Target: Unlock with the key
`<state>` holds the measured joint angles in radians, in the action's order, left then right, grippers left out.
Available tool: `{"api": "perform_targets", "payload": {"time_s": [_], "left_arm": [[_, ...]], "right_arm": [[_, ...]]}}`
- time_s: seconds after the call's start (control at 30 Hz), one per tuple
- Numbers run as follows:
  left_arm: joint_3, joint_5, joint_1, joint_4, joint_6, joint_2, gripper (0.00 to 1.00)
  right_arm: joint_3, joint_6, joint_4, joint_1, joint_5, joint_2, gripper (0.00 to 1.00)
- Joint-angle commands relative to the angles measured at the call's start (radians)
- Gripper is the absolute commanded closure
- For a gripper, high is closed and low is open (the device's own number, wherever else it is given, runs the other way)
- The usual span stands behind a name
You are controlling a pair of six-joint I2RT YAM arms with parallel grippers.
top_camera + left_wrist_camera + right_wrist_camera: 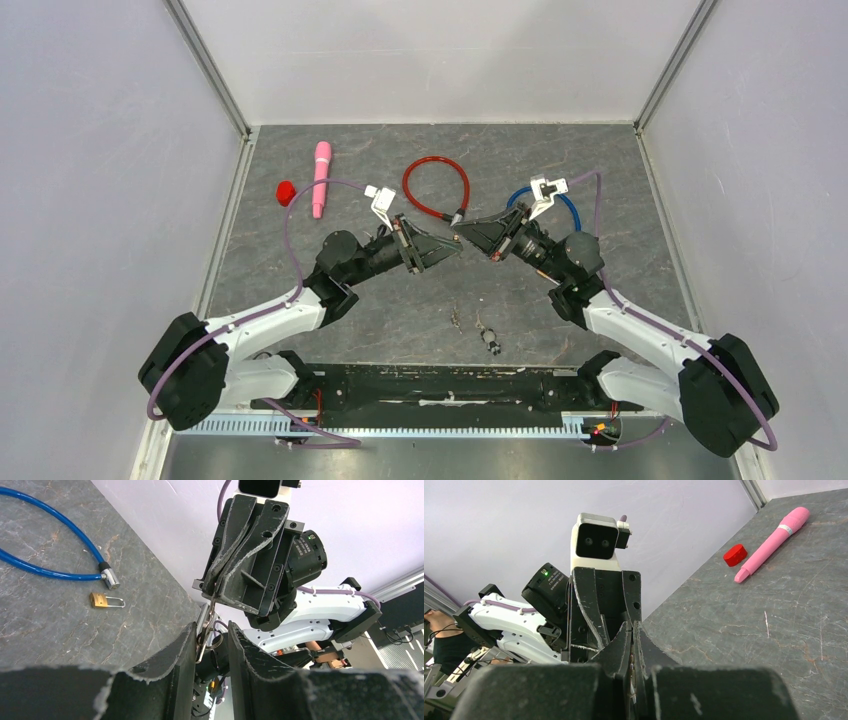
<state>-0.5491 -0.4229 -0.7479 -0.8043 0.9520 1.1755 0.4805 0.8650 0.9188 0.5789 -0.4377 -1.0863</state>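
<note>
We've got right jaws clamped on the key midair. Our left jaws stand parted around it.

Over the middle of the table, the left gripper and right gripper meet tip to tip with a key between them, 1 cable lock just behind, a 2nd cable lock behind the right gripper, microphone and cap back left, key ring in front.

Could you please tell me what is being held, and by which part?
The right pincer pinches the key at one end; its ringed end hangs between the left pincer's parted fingers.
</note>
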Motion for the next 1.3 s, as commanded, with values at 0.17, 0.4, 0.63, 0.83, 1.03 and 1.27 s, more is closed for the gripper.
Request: {"api": "perform_targets", "payload": {"time_s": [0.17,0.4,0.63,0.83,1.03,1.27], "left_arm": [[0.004,0.028,-0.004,-0.098,0.05,-0.021,0.7],[0.015,0.033,-0.004,-0.102,0.053,-0.027,0.67],[0.032,0.039,-0.004,-0.101,0.054,-0.043,0.54],[0.029,0.039,-0.004,-0.102,0.054,-0.043,0.61],[0.024,0.037,-0.004,-0.111,0.054,-0.037,0.7],[0.022,0.039,-0.004,-0.116,0.054,-0.033,0.75]], "right_arm": [[-0.002,-0.001,0.045,0.004,0.025,0.028,1.0],[-0.008,-0.001,0.045,0.003,0.025,0.029,1.0],[-0.011,-0.001,0.045,0.004,0.028,0.034,1.0],[-0.008,-0.001,0.045,0.007,0.03,0.036,1.0],[-0.007,-0.008,0.038,0.014,0.033,0.035,1.0],[-0.007,-0.03,0.017,0.03,0.043,0.039,1.0]]}}
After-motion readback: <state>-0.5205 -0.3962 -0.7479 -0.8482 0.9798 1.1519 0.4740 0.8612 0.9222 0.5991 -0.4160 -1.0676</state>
